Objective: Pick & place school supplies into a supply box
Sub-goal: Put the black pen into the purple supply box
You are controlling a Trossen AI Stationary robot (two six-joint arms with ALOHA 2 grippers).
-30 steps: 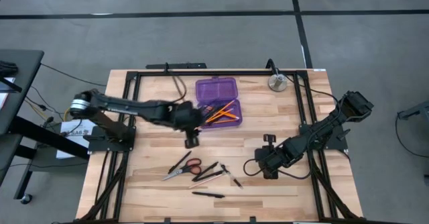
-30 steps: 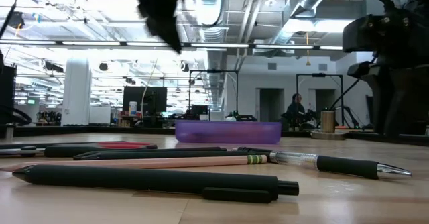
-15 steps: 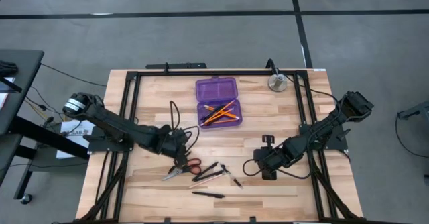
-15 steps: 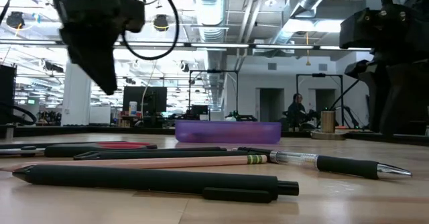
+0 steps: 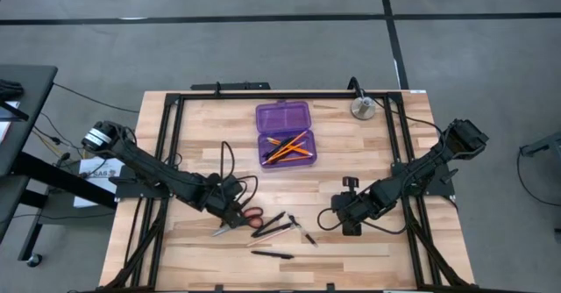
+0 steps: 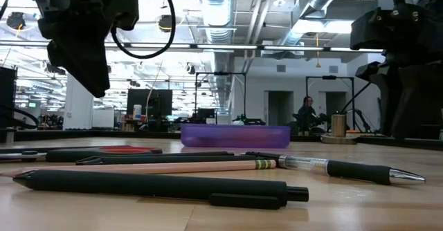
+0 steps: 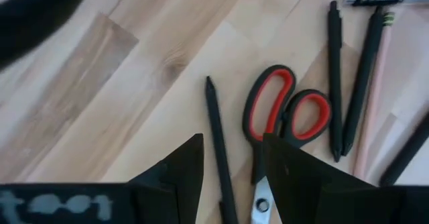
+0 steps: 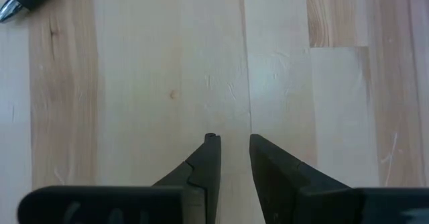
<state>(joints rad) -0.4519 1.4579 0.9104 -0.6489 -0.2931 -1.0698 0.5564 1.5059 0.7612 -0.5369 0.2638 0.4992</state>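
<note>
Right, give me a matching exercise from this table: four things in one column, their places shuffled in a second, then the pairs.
Things:
1. scissors
2. orange pencils
3. silver disc
4. right gripper

Places:
A. inside the open purple case
B. at the table's far right corner
C. on the wood under the left gripper, beside a black pen
D. over bare wood right of the loose supplies, holding nothing

Pairs: 1-C, 2-A, 3-B, 4-D
</note>
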